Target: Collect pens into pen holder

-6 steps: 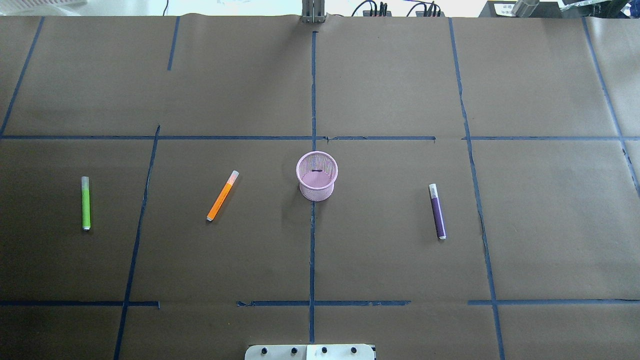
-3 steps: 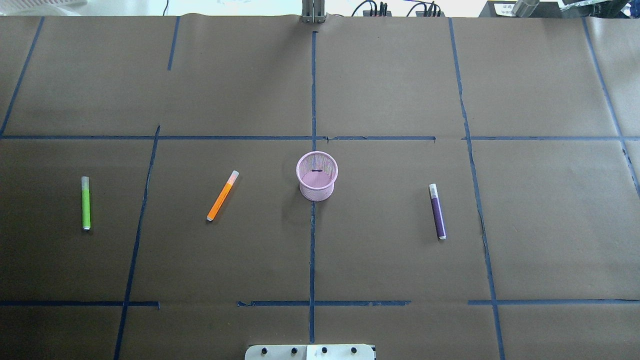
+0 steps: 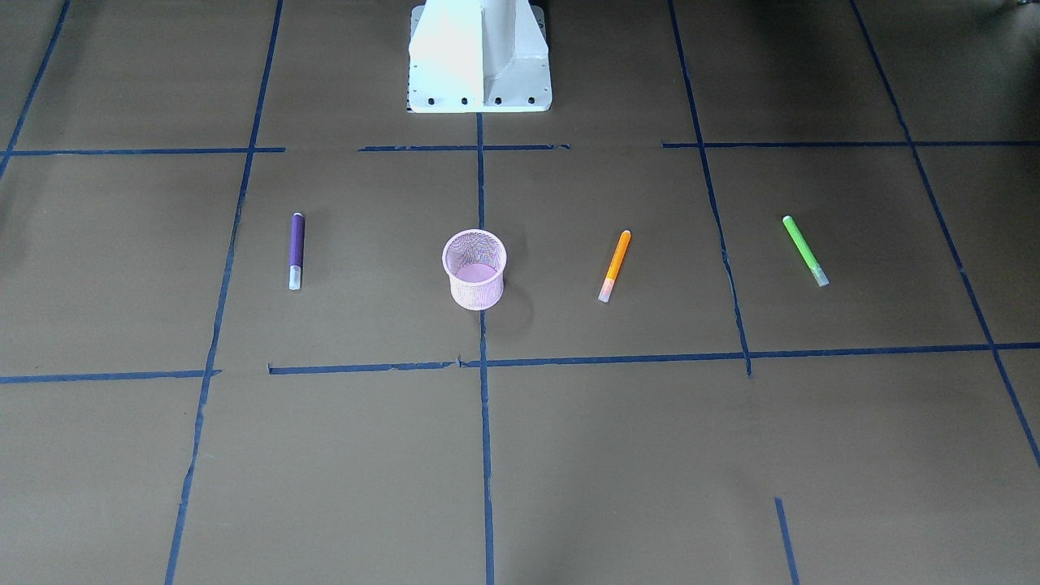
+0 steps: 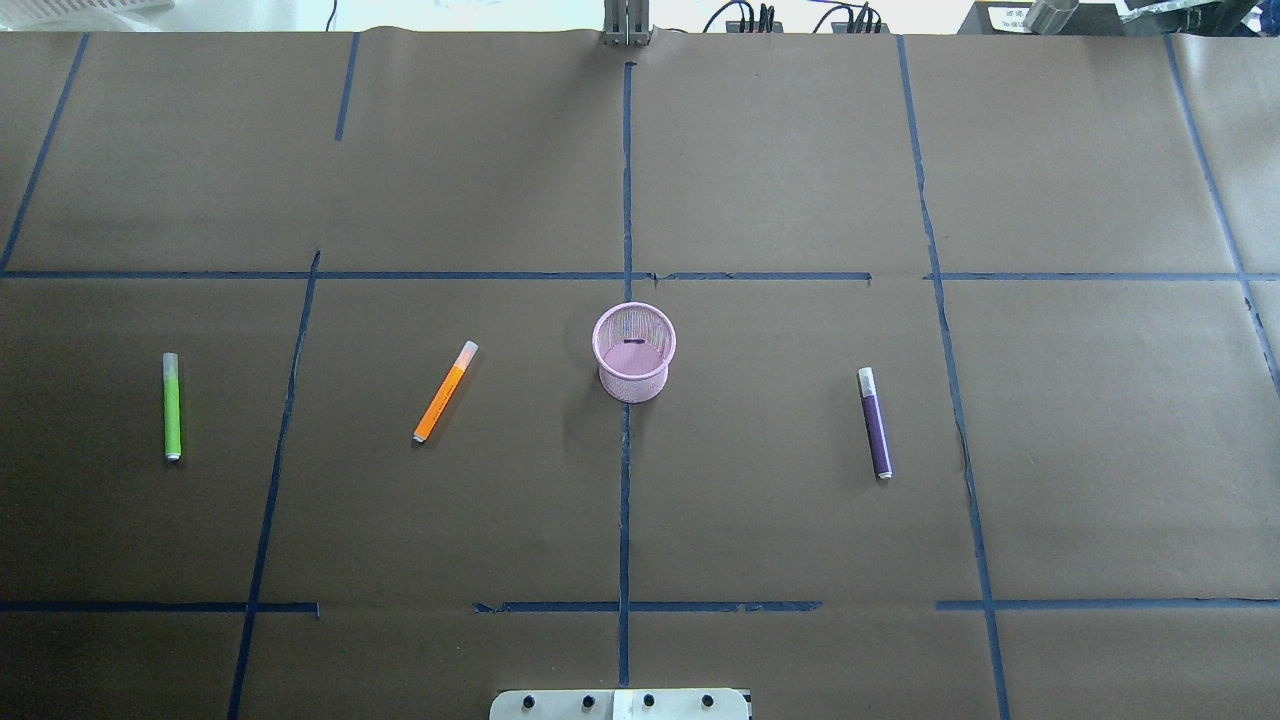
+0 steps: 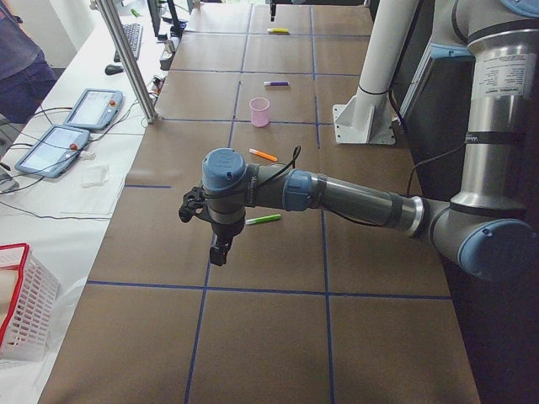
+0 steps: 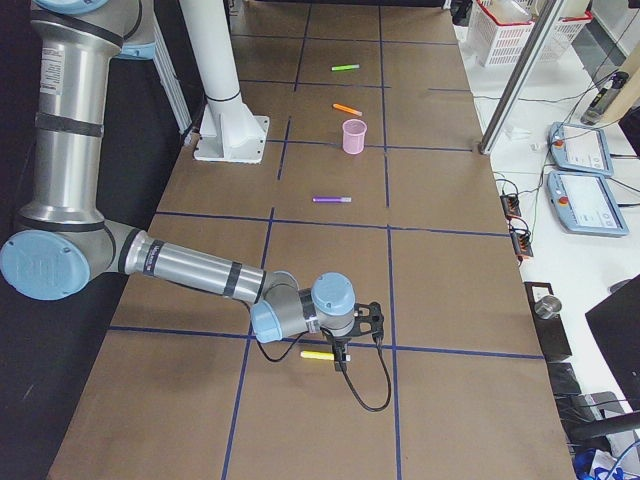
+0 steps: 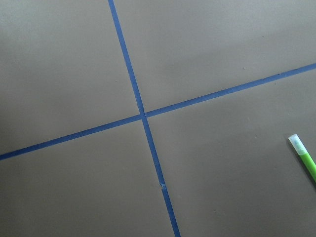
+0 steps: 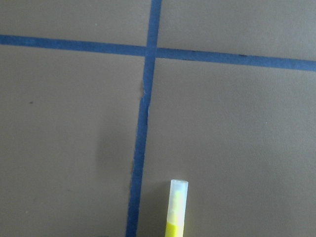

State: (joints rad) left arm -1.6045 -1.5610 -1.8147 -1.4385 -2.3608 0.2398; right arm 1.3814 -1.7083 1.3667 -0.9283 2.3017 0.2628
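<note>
The pink mesh pen holder (image 4: 634, 352) stands at the table's middle; it also shows in the front view (image 3: 475, 268). An orange pen (image 4: 445, 391) and a green pen (image 4: 172, 405) lie to its left, a purple pen (image 4: 875, 422) to its right. My left gripper (image 5: 217, 252) hovers beside the green pen (image 5: 264, 220), whose cap end shows in the left wrist view (image 7: 306, 158). My right gripper (image 6: 343, 358) hovers by a yellow pen (image 6: 318, 355), also seen in the right wrist view (image 8: 176, 210). I cannot tell whether either gripper is open or shut.
Blue tape lines grid the brown paper. The white robot base (image 3: 479, 57) stands at the table's near edge. Off the table are teach pendants (image 5: 72, 126), a metal post (image 5: 126, 59) and a white basket (image 5: 25, 303).
</note>
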